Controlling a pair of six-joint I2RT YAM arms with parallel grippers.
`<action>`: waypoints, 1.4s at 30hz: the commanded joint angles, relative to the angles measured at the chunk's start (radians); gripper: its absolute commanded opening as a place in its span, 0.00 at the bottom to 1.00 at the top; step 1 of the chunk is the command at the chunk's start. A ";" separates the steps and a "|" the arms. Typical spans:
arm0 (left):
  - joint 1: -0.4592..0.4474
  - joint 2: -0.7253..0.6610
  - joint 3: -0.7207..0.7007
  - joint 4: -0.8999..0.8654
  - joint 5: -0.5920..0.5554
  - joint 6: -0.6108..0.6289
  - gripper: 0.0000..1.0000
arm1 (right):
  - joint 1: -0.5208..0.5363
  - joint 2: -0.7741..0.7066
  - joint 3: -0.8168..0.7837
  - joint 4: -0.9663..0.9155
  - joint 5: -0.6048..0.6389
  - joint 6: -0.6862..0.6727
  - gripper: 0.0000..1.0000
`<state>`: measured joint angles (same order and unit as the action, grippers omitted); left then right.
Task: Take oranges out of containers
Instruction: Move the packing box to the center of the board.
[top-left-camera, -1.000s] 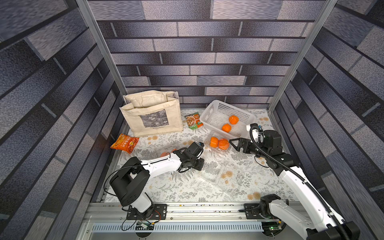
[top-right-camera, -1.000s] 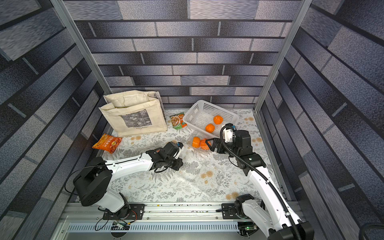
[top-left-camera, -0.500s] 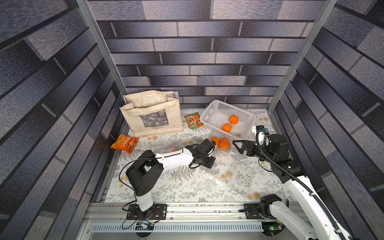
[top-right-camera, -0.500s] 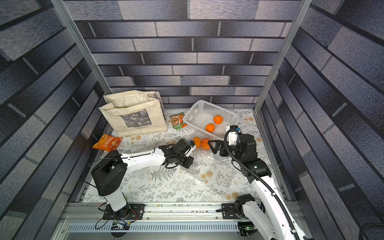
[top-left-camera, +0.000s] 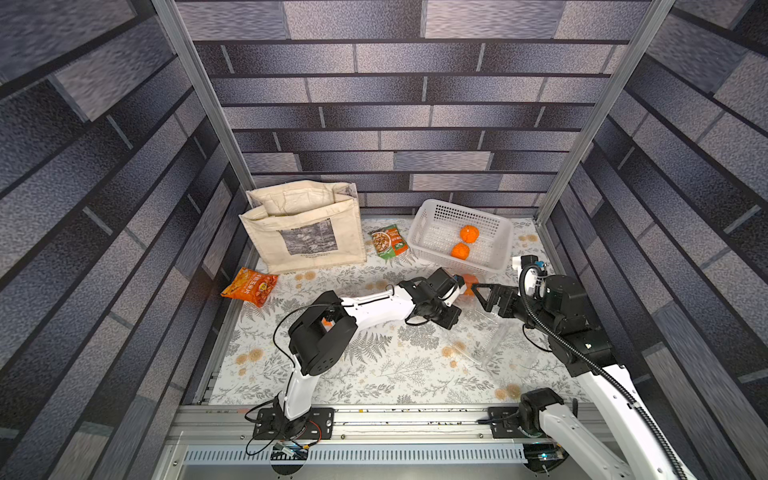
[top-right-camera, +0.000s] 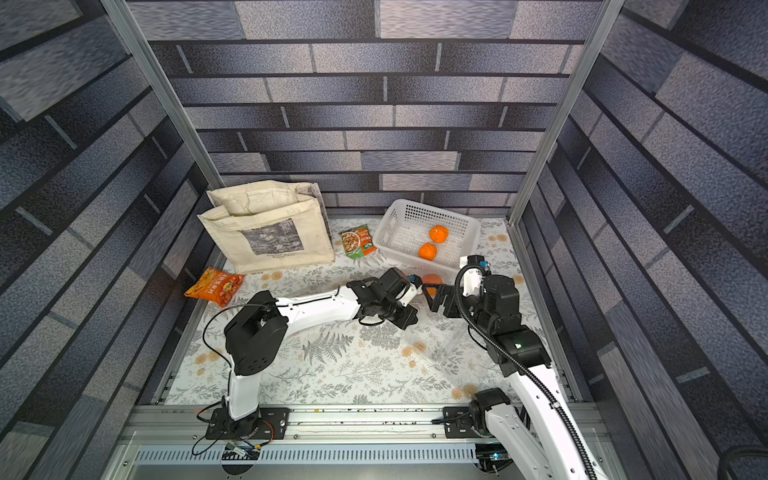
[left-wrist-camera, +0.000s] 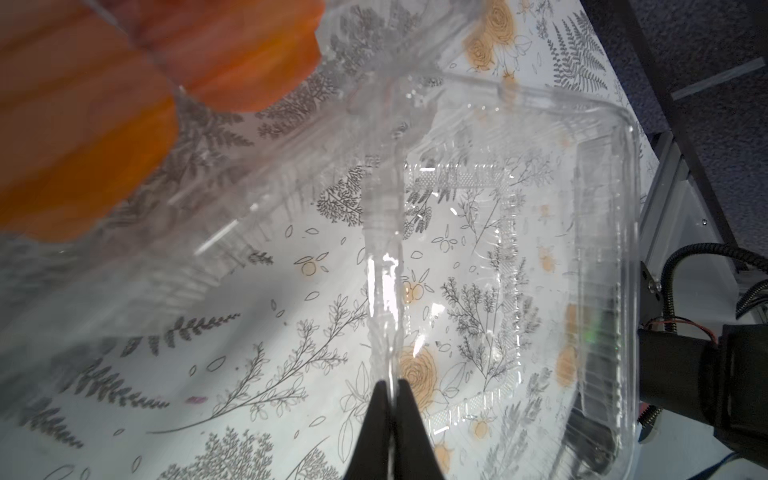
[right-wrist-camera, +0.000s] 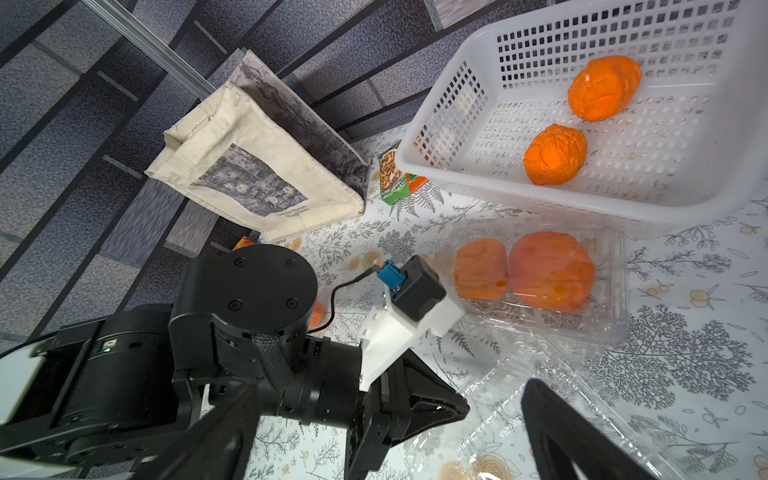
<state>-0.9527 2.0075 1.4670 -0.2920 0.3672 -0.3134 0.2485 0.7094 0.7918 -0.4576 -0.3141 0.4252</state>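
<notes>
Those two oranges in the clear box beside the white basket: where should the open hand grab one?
Probably across the round middle of one orange, the right hand coming down from above. The two touch side by side in the clear box, so the fingers belong on its free sides, not in the seam. Whether the lid is open I cannot tell.

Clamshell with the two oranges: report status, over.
Left gripper shut on clamshell rim. Right gripper open, beside it. Two oranges inside, by white basket. Left arm's wrist crowds the oranges.
</notes>
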 joint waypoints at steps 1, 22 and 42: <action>-0.015 0.017 0.053 -0.053 0.057 0.033 0.23 | 0.002 -0.002 0.014 -0.037 0.019 -0.018 1.00; 0.019 -0.171 -0.192 0.156 0.018 -0.093 0.74 | 0.002 0.036 0.024 -0.024 -0.005 -0.044 1.00; 0.319 -1.021 -0.737 -0.093 -0.556 -0.197 1.00 | 0.346 0.258 0.047 0.172 -0.022 0.088 0.98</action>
<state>-0.6682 1.0382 0.7586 -0.2550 -0.1059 -0.4679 0.5194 0.9184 0.8040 -0.3279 -0.4221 0.4896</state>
